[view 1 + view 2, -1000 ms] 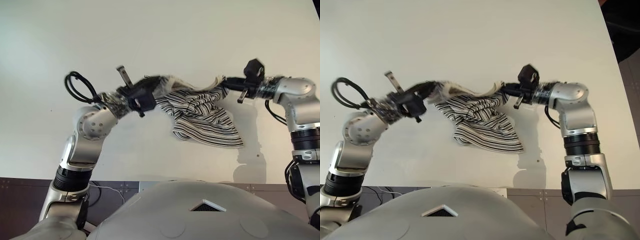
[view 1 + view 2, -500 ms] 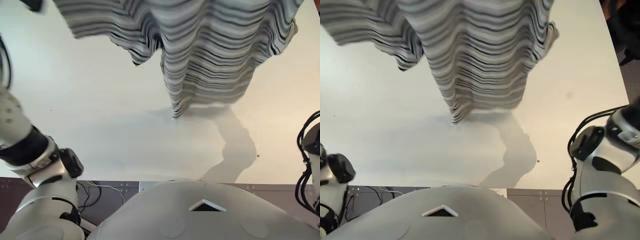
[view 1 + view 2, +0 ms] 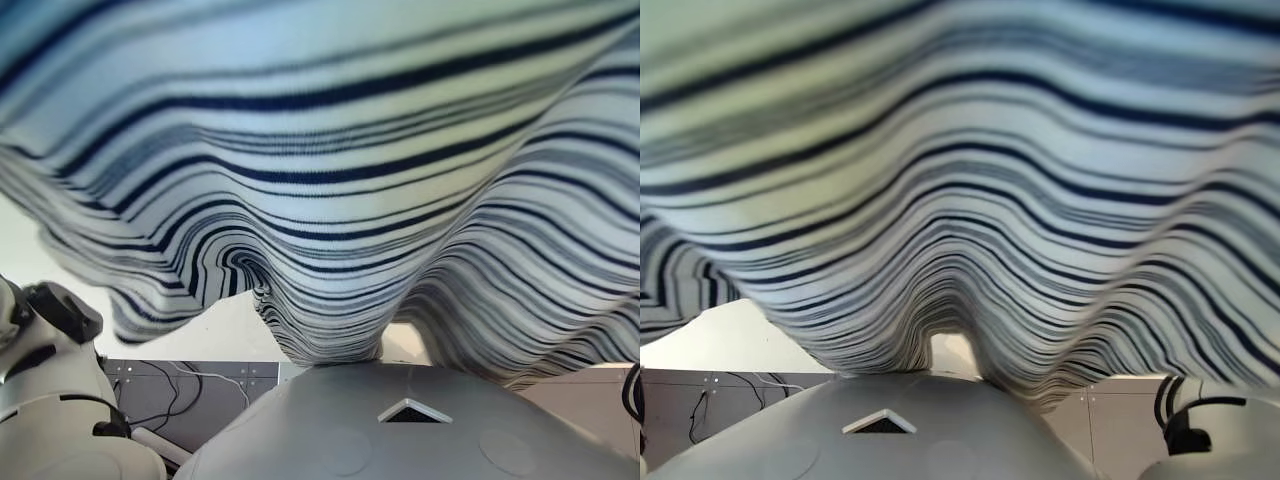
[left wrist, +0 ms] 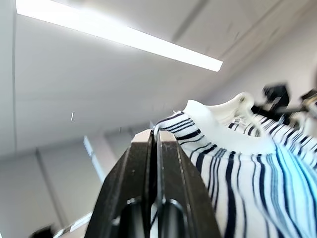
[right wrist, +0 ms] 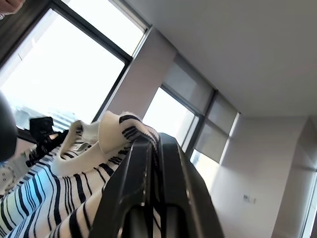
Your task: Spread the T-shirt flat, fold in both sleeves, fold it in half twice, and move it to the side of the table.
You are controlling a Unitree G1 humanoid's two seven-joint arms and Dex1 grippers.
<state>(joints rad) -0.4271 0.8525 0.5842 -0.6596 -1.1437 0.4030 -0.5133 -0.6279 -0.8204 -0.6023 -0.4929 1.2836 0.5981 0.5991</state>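
The T-shirt [image 3: 330, 200], a white knit garment with navy stripes, hangs in the air as a broad rippled curtain close in front of the head camera. Its lower edge dips in soft folds just above the near edge of the white counter [image 3: 720, 335]. The left end effector [image 4: 154, 136] is pinched tight on the striped fabric beside the white ribbed collar [image 4: 218, 119], its two dark fingers pressed together with cloth caught at their tips. The right end effector [image 5: 151, 141] is clamped in the same way on the other side of the neckline. Both are lifted high, with the pale ceiling [image 4: 74, 89] behind them. The relation that matters is that the garment lies straight below both end effectors: its shoulder line spans from one arm to the other, and its long axis, collar to hem, drops toward the counter. Neither arm is nearer, since each holds one end of the top edge. By my judgement the spreading step is in hand. Laying the shirt flat calls for the hem to meet the counter first, with the two grips held well apart and level so the body does not bunch.
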